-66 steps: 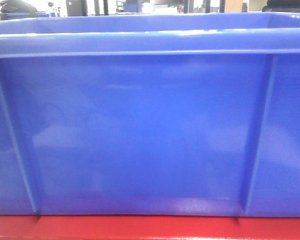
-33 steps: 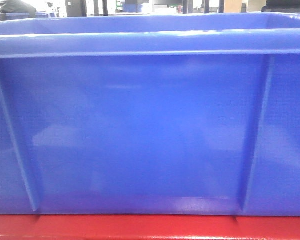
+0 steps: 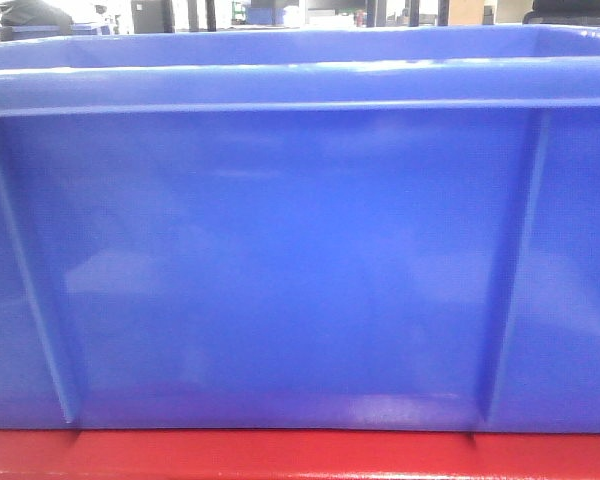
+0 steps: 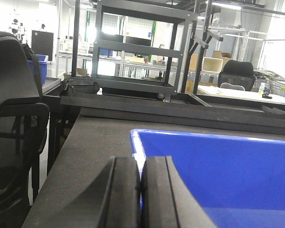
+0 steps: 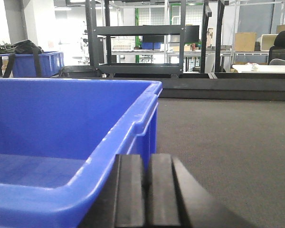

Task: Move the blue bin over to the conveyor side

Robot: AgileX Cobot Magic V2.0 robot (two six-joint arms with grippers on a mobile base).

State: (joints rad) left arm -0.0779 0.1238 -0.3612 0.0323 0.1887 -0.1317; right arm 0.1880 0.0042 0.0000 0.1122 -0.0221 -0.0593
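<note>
The large glossy blue plastic bin, rectangular with thin vertical ribs and a thick rolled rim, fills the front view almost wholly, its base meeting a bright red frame edge that runs along the 6 o'clock side of that picture. In both wrist views the bin sits on the flat dark grey woven conveyor belt, which stretches away toward 12 o'clock to a black metal shelving rack. The left tool shows its two black pads pressed together at the bin's left rim, and the right tool stands likewise at the right rim; each looks closed on the rim, though the contact itself lies below the picture edge, so I cannot tell for certain that plastic is pinched between the pads. As a judgement, the task seems well advanced: the bin already lies on the belt, hard against its red edge nearest the robot. What may remain is a final nudge into place, then releasing both tools and drawing the arms clear.
</note>
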